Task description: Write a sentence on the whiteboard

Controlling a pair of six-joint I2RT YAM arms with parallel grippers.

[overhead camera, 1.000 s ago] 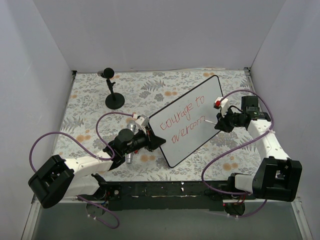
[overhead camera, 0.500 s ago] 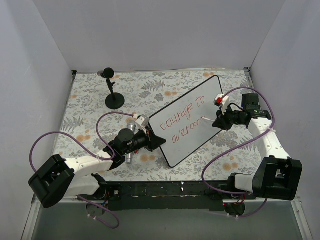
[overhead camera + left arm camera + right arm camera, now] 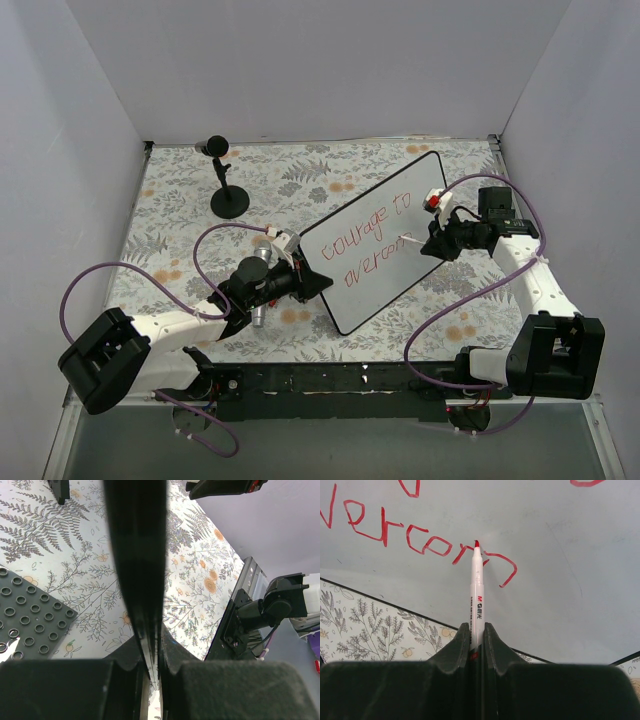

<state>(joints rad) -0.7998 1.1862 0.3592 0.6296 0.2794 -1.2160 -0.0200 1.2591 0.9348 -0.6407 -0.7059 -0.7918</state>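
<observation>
The whiteboard (image 3: 385, 215) stands tilted at the middle of the table. My left gripper (image 3: 312, 284) is shut on its lower left edge, seen in the left wrist view as a dark edge (image 3: 136, 555) running between the closed jaws of that gripper (image 3: 150, 656). The sentence (image 3: 368, 238) is in red, in two lines; its lower line (image 3: 385, 527) reads "overcom". My right gripper (image 3: 477, 630) is shut on a white red-tipped marker (image 3: 477, 587). The marker's tip touches the board at the last letter. From above, the right gripper (image 3: 428, 245) is at the board's right side.
A black round-based stand (image 3: 228, 196) is at the back left. A dark studded plate (image 3: 27, 617) lies on the fern-patterned cloth beside the board, and a silver cylinder (image 3: 258, 316) lies by my left arm. White walls enclose the table; purple cables loop off both arms.
My right gripper has shifted slightly up and left with the marker, and the last red letter of the lower line has grown. The left gripper and the board have not moved.
</observation>
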